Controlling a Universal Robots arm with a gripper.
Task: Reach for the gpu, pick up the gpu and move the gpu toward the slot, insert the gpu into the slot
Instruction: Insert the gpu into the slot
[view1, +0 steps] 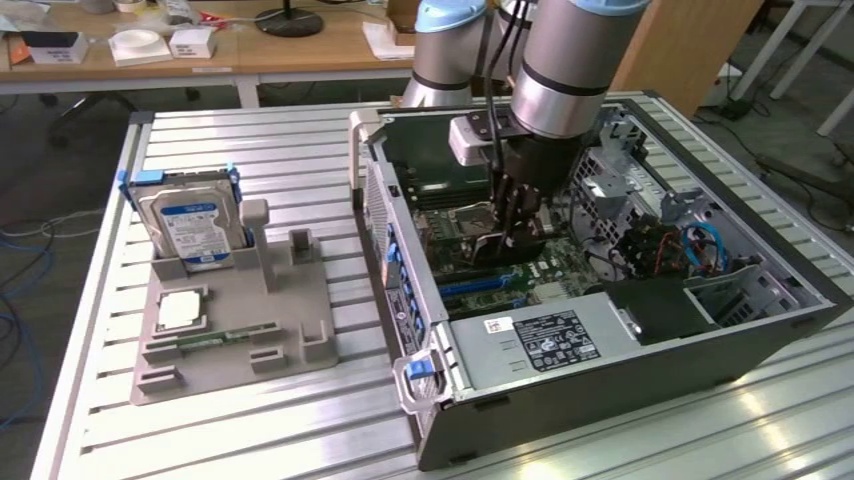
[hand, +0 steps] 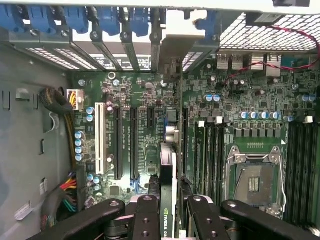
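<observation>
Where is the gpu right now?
The gpu is held edge-on in the gripper, inside the open computer case, over the motherboard slots.

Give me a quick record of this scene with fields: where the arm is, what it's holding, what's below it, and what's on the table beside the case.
arm position: end effector lowered inside the open computer case
held item: gpu, edge-on, clamped between the fingers
below it: motherboard with expansion slots
insertion: gpu over the slots; seating cannot be told
beside case: grey holder tray with hard drive, on the exterior view's left
</observation>
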